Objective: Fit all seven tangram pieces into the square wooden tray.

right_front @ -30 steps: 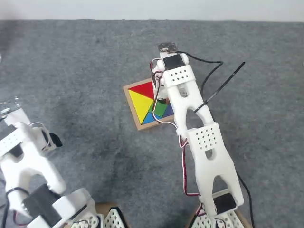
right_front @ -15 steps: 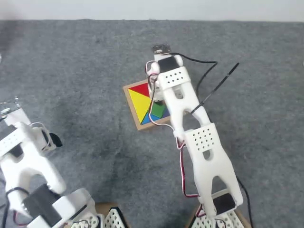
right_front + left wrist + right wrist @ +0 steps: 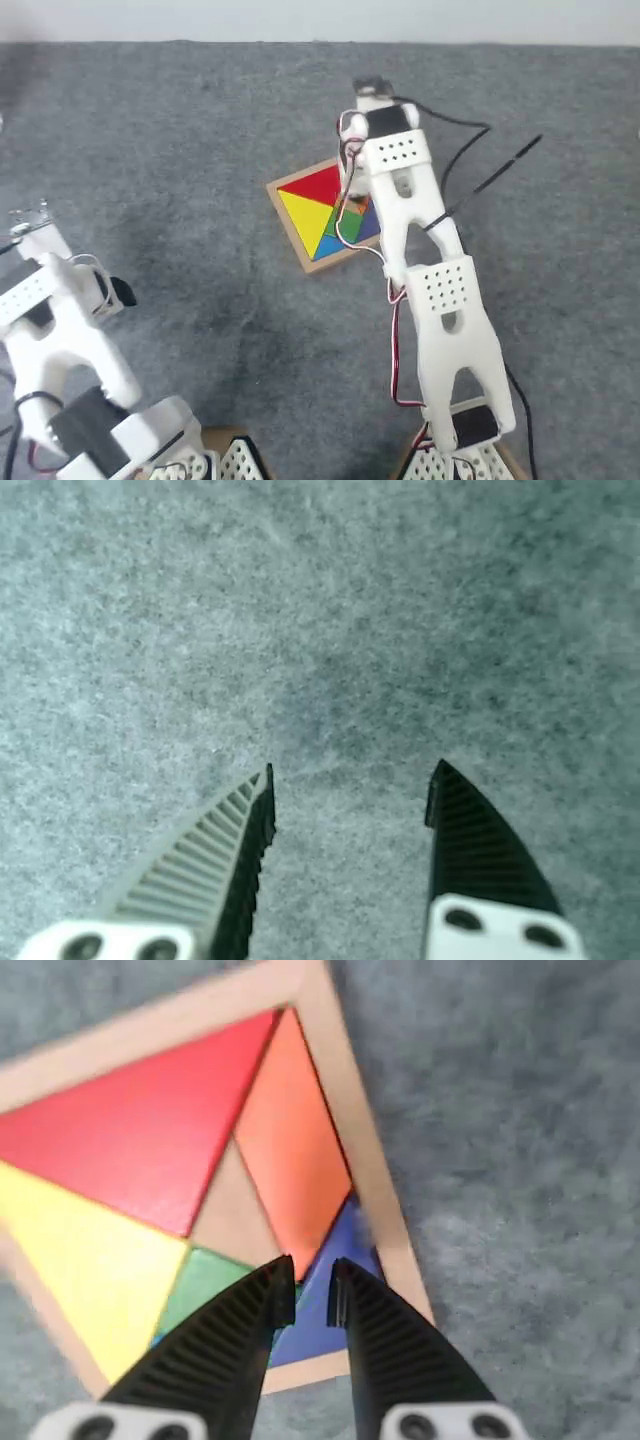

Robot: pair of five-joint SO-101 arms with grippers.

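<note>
The square wooden tray (image 3: 288,228) lies turned on the grey carpet near the middle of the table. In it I see a red triangle (image 3: 130,1130), a yellow triangle (image 3: 80,1280), an orange piece (image 3: 290,1150), a green piece (image 3: 195,1285) and a blue piece (image 3: 325,1320). A small triangular patch of bare wood (image 3: 235,1220) shows between them. My right gripper (image 3: 310,1282) is slightly open, holding nothing, its tips low over the spot where orange, green and blue meet. The right arm (image 3: 400,190) hides the tray's right part from above. My left gripper (image 3: 350,785) is open over bare carpet.
The left arm (image 3: 60,320) stands at the near left, far from the tray. Grey carpet (image 3: 180,150) runs all around the tray. A black cable (image 3: 490,175) trails off the right arm to the right.
The right arm swung a little left, then back right. The tray slid slightly right and turned further with it. The left arm barely shifted.
</note>
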